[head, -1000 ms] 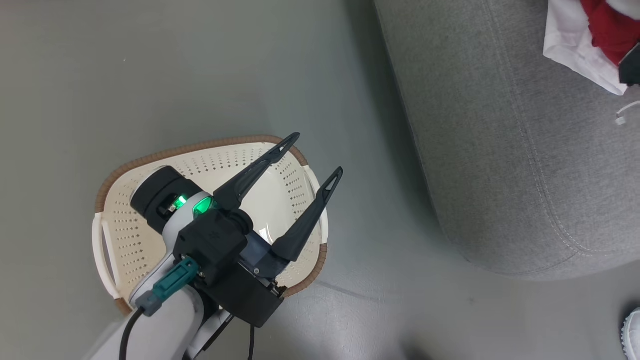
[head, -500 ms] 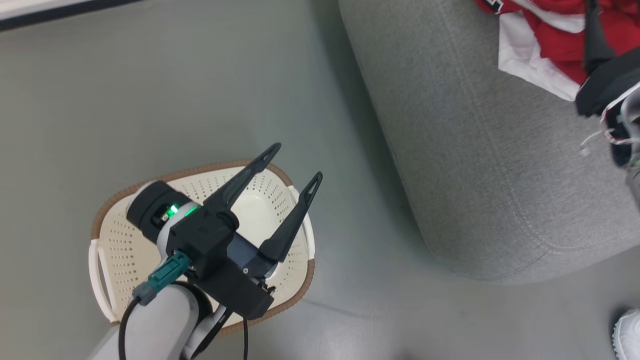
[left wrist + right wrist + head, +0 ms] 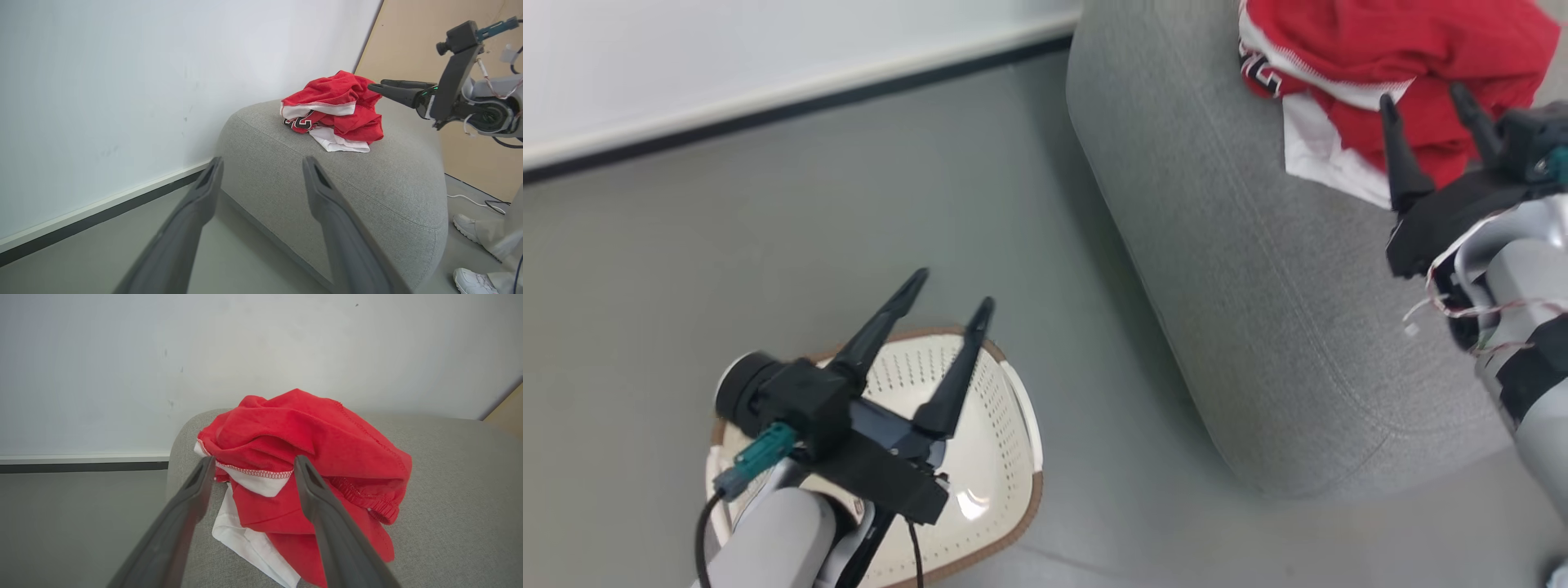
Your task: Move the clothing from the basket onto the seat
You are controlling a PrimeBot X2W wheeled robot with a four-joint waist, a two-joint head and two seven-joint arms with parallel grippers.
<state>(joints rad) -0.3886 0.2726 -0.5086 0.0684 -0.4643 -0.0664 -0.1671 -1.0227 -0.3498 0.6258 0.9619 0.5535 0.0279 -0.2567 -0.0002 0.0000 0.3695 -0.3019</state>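
Shows the clothing [image 3: 1388, 49] heaped on the seat [image 3: 1258, 269], no cloth in the visible part of the basket [image 3: 1005, 408]. Holds left gripper [image 3: 953, 288] spread above the basket, right gripper [image 3: 1420, 92] spread and empty beside the heap. Looks essentially finished.

Grey floor [image 3: 768, 229] meets a white wall [image 3: 686, 57] (dark strip [image 3: 768, 113] between).

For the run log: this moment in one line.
clothing heaped on seat | basket empty where visible | left gripper open | right gripper open
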